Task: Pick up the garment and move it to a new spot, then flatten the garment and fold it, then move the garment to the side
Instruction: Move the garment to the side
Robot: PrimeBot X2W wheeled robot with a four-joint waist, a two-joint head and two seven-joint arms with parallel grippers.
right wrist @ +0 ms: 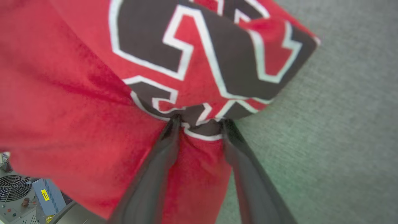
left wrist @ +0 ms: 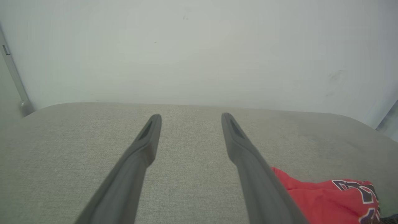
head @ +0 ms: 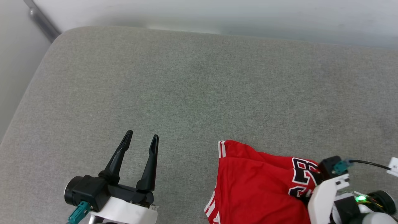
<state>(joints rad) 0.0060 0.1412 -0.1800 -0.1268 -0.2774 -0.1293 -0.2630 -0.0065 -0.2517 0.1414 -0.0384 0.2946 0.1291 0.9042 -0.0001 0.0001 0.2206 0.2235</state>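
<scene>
Writing first: the garment [head: 255,177] carries large black characters outlined in white. In my head view they are creased and partly behind my right wrist, so I cannot read them with certainty. In my right wrist view they show as blocky angular strokes, again cut short by folds. At the lower left of that view a blue box beside a grey one [right wrist: 18,193] with a round fan grille bears a small yellow sticker [right wrist: 45,195] that looks like "800".

The garment is a thin red jersey, crumpled, with red-and-white stripe trim along two edges. It lies on a grey woven cushion [head: 186,87], at the near right, well apart from my left gripper [head: 142,134].

My left gripper hovers over bare cushion at the near left, its two dark fingers spread wide with nothing between them.

My right gripper [right wrist: 201,119] points into the jersey. Its fingers stand apart, tips dug into the cloth at the lower edge of the black print, a puckered ridge of fabric between them, not yet pinched.

A pale wall [left wrist: 199,46] rises behind the cushion.
</scene>
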